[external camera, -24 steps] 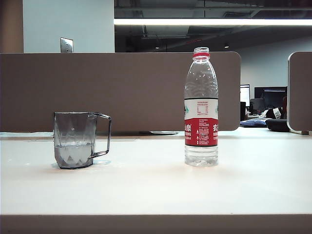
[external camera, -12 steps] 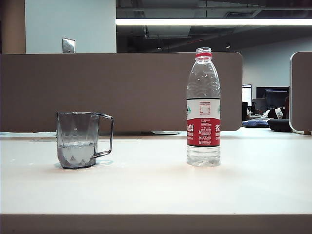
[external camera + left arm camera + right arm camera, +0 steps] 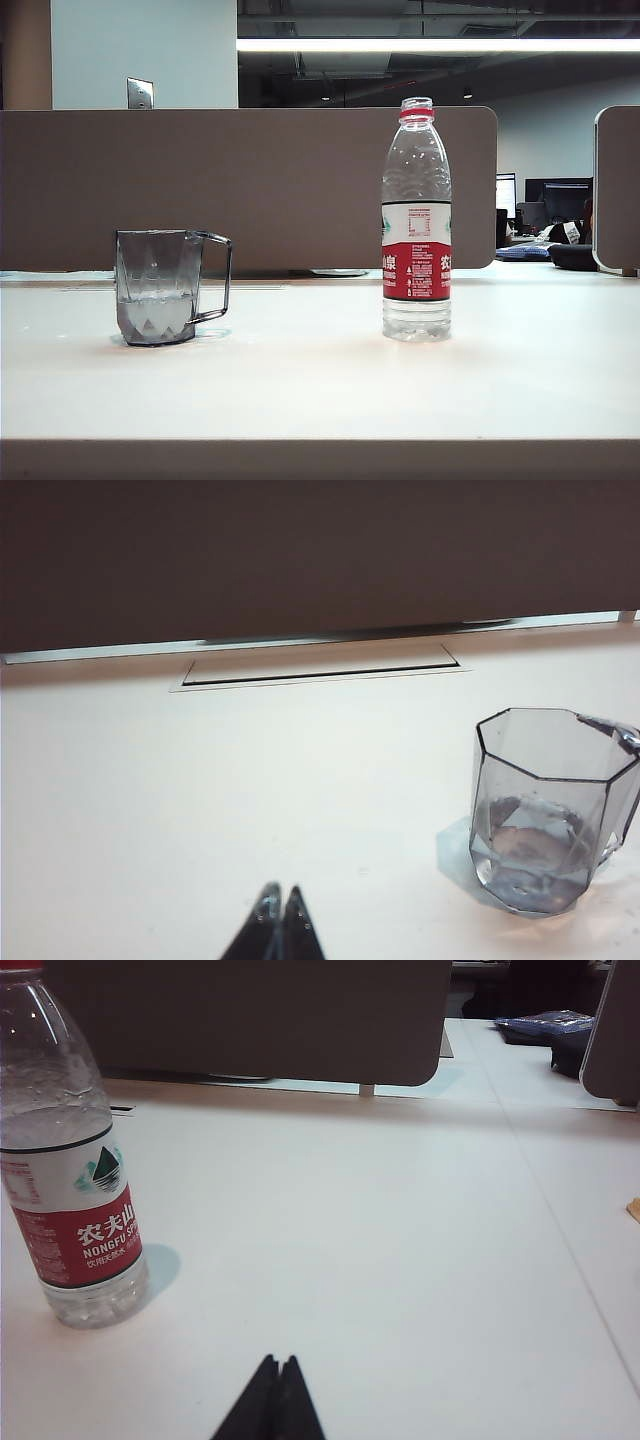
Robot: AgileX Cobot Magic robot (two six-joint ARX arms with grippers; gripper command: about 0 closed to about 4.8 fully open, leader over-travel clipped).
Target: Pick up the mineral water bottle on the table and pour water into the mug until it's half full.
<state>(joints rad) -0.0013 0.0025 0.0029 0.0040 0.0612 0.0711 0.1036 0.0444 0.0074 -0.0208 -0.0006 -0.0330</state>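
Nothing shifted on the table [image 3: 320, 380] since before: mug [image 3: 156, 288] with water [image 3: 153, 312] standing left, mineral water bottle [image 3: 416, 220] upright, uncapped, right; left claw [image 3: 277, 912] and right claw [image 3: 279, 1380] pressed together, empty.

Smoky-grey faceted mug [image 3: 155, 287], red-and-white-labelled clear mineral water bottle [image 3: 416, 225], white table [image 3: 320, 390].

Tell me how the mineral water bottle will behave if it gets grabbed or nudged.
The mineral water bottle is tall on a narrow base, so a high nudge would probably tip it. Its thin clear plastic likely dents under a squeeze. It has no cap, so tilting may spill. Both end effectors, left and right, are shut and away from it.
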